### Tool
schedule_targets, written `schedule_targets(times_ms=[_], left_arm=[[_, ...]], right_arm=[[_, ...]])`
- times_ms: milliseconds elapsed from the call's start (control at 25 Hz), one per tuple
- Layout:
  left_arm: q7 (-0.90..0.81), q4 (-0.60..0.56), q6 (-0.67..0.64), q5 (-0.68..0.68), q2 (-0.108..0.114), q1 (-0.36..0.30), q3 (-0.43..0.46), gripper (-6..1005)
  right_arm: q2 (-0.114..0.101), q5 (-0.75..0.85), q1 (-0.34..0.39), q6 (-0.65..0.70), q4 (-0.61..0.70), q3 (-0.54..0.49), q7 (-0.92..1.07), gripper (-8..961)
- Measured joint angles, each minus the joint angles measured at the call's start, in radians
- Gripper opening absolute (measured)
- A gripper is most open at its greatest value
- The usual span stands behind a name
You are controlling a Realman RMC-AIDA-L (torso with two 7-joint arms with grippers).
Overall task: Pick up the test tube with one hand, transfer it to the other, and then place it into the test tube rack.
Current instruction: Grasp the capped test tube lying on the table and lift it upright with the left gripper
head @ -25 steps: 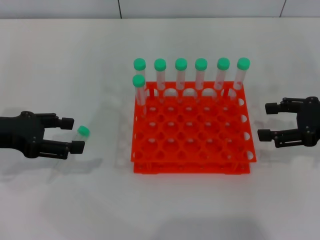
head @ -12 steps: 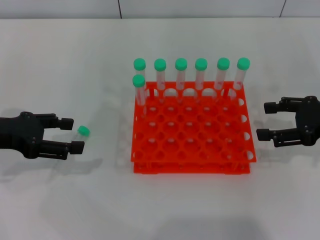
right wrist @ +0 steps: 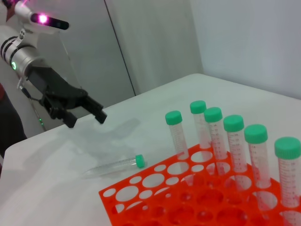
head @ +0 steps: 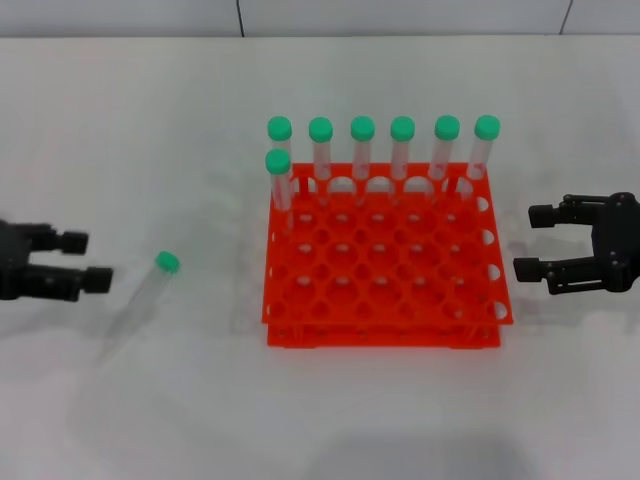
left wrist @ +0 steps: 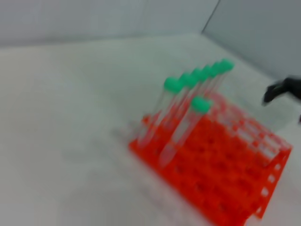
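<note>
I'm seeing nothing done yet: the tube is lying flat on the table, left of the rack. My left gripper is hanging open and empty just beside it; the right gripper is waiting open, empty, beyond the rack.

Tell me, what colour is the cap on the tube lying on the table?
Green. The cap shows best in the head view.

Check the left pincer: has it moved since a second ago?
Yes. The left pincer, open and empty, has pulled back away from the rack, leaving the tube lying on the table.
</note>
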State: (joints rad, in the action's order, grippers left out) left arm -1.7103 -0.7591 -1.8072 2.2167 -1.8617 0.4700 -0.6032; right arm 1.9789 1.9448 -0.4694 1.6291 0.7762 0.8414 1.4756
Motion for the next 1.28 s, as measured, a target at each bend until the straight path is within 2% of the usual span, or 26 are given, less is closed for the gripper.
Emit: schedule_targets(times_ms=[40,160,360,520,840,960,1280], left_arm=[[-0.031,-0.001,0.004,0.051,0.01,0.017,0.0,878],[-0.081,-0.002,0.01,0.168,0.016,0.061,0.0,878],[-0.144,-0.003,0.028,0.336,0.018,0.136,-0.001,878],[-0.171,-0.003,0.038,0.417,0.015,0.183,-0.002,878],[-0.183,0.007,0.058,0.46,0.001,0.217,-0.022,877],[-0.193,0.01,0.076,0.472,-0.018,0.225,-0.07,877],[-0.197,0.013,0.104,0.486,-0.044,0.238,-0.091,877]], right_arm=[[0.0,0.0,0.0,0.0,0.0,-0.001,0.0,841],[0.003,-0.001,-0.002,-0.002,0.0,-0.001,-0.001,841],[0.009,-0.002,-0.007,-0.012,0.0,0.001,-0.003,841],[0.011,-0.006,-0.005,-0.013,0.0,-0.001,-0.004,841],[0.02,-0.007,-0.002,-0.015,0.0,-0.004,-0.005,841],[0.021,-0.008,0.0,-0.017,0.0,-0.005,-0.005,841],[0.02,-0.007,0.0,-0.019,0.0,-0.001,-0.006,842]])
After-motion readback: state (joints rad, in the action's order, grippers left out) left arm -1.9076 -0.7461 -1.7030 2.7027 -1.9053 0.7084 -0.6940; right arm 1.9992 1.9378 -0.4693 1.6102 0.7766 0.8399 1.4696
